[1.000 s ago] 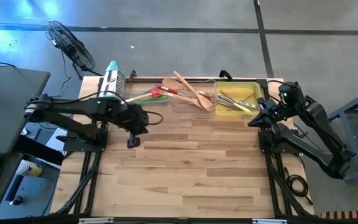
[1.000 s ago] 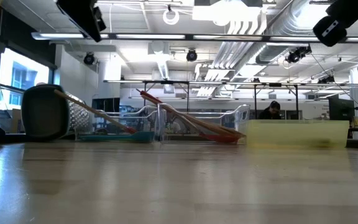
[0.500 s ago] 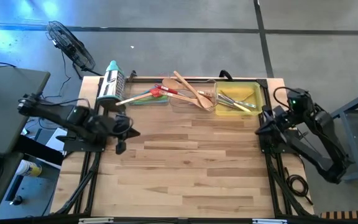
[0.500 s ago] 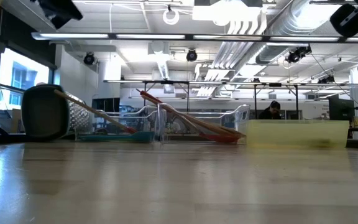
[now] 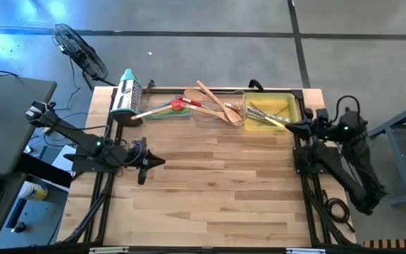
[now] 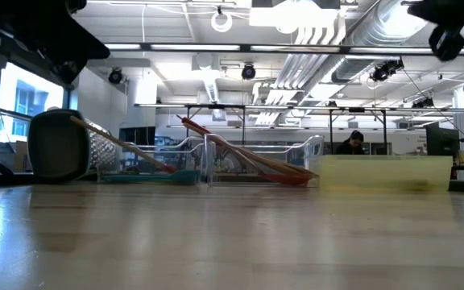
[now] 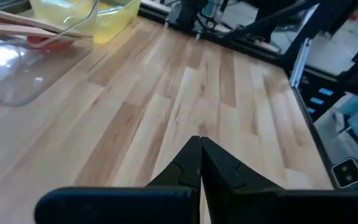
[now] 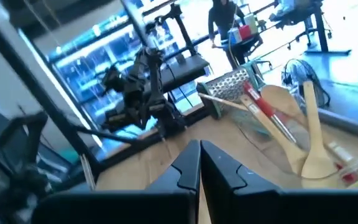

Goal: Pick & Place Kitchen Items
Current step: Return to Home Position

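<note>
Two grippers (image 5: 155,161) (image 5: 292,128) — three trays (image 5: 182,116) (image 5: 235,94) (image 5: 288,97), one grater (image 5: 125,97)

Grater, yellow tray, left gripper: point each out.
Grater (image 5: 124,97): high view, steel body.
Yellow tray (image 5: 285,101): high view, bare bottom.
Left gripper (image 7: 200,144): left wrist view, between its shut fingertips.

We count three rectangular trays along the far edge of the pale wooden table (image 5: 210,183): two clear plastic trays (image 5: 204,116) and one yellow plastic tray (image 5: 282,101). At the far left there is one shiny steel box grater with a teal handle (image 5: 127,95). We make out two pale wooden spoons (image 5: 217,104), one red silicone spatula (image 5: 183,104) and one green silicone spatula (image 5: 159,110). The slim utensils (image 5: 265,113) in the yellow tray overlap too much to count. Two dark robot arms (image 5: 83,141) stand at the table, one left, one right.
</note>
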Action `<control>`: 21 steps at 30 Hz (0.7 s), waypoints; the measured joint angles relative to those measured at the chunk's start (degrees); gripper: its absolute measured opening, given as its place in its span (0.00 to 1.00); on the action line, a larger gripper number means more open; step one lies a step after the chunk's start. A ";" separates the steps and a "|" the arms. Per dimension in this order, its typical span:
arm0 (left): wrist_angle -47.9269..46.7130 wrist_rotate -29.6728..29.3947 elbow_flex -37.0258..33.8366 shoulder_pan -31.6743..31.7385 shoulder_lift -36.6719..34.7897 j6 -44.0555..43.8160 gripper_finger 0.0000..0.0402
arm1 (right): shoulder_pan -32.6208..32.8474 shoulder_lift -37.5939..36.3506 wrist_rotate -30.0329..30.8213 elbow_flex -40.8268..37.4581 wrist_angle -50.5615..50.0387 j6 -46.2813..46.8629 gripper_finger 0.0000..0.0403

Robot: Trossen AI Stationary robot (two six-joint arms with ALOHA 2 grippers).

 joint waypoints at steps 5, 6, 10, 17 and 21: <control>7.78 -1.29 -4.43 -2.51 0.01 2.91 0.00 | 0.04 -2.25 1.38 -8.89 0.97 5.62 0.01; 9.53 -1.26 -5.49 -2.72 -0.02 3.66 0.00 | 0.02 -2.17 1.62 -10.36 1.20 6.00 0.01; 16.56 -0.99 -10.71 -2.80 0.00 3.16 0.00 | 0.55 -2.21 0.09 -14.27 9.52 8.75 0.01; 38.09 5.00 -21.29 -2.83 -0.03 0.45 0.00 | 4.94 -2.20 -0.70 -14.56 20.81 15.19 0.01; 39.30 3.73 -22.14 -2.81 -0.11 0.80 0.00 | 8.88 -2.22 0.76 -14.49 26.32 19.83 0.01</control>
